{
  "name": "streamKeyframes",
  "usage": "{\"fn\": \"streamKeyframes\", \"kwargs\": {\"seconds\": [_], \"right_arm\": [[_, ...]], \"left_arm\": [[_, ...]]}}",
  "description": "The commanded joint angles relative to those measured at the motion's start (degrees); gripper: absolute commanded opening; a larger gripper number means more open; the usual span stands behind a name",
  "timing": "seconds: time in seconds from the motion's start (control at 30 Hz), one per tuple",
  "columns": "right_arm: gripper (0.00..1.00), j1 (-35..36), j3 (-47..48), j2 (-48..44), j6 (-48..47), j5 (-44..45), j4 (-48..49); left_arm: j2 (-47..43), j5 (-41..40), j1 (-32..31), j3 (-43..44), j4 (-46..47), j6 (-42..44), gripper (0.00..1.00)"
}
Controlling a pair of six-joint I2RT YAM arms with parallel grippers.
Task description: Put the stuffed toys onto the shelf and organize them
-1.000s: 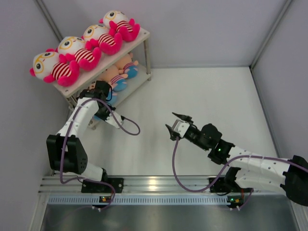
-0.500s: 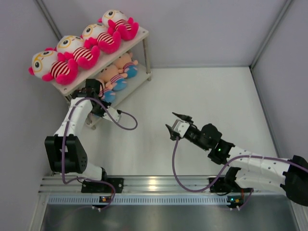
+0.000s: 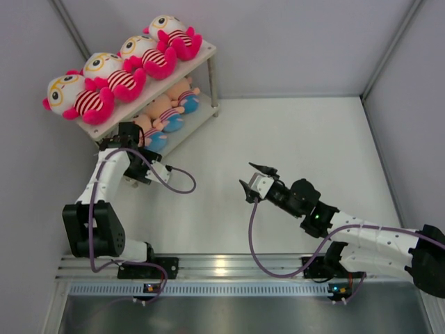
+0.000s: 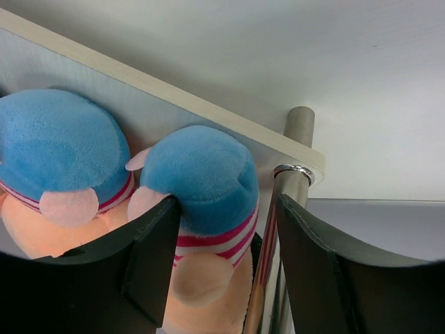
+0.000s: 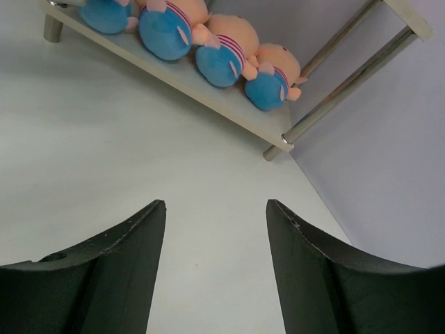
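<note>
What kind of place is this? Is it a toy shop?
Probably a robot test booth, not a shop: bare white walls, a left arm and right arm bolted to a metal rail, one small shelf of matching stuffed toys.

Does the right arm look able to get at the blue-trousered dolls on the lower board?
Likely yes: only bare table lies between its open end effector and those dolls, though the left arm crowds one end.

No readable text or numbers, no legible labels or brands on the stuffed toys point(image 3: 104, 69) or the shelf point(image 3: 192, 61)
</note>
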Motion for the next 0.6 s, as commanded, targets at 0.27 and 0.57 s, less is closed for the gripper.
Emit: {"fn": "streamKeyframes", "kwargs": {"seconds": [0.27,0.57], "right_arm": [[0.61,-0.7,1.4,-0.5,1.8,-1.3,1.4],[0.61,-0.6,1.4,-1.0,1.9,-1.1,0.7]], "left_arm": [[-4.3,4.6,1.4,4.0,2.1,24.5,0.72],[-5.0,7.5,1.2,4.0,2.1,21.1,0.94]]}}
